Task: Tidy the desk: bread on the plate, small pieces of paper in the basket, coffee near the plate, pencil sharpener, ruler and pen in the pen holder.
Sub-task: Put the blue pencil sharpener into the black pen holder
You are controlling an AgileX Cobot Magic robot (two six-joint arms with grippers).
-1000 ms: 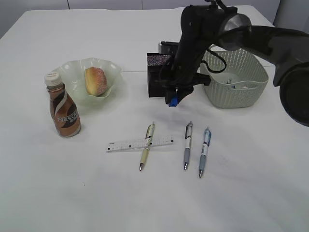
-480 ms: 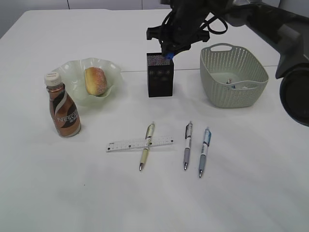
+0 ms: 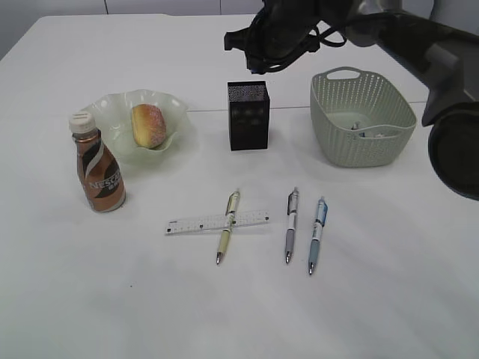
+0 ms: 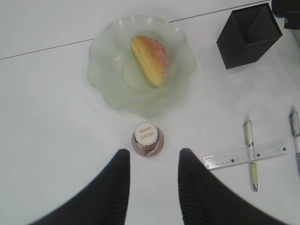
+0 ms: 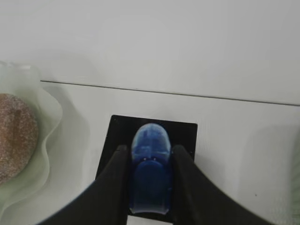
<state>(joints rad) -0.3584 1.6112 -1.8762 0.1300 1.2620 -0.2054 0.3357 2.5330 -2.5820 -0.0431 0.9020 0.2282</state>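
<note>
The white counter carries everything, and the black pen holder near its middle makes the handiest landmark. To the right of the pen holder sits the grey-green basket, with scraps of paper already lying in its bottom, so that part of the job looks done. To the left of the pen holder is the ruffled green plate with the bread lying in it, and the coffee stands just in front of the plate, close beside it as the task wants.

In front of the pen holder three pens wait flat on the counter: a yellowish pen lying across the clear ruler, then a grey pen and a blue pen side by side, all well apart from the holder.

The right gripper hangs directly above the pen holder's open mouth, its jaws clamped on the blue pencil sharpener. It is held there, I judge, so that letting go drops it straight into the cup.

The left gripper hovers high over the coffee, far left of the pen holder, jaws apart and empty, apparently just parked out of the way.
</note>
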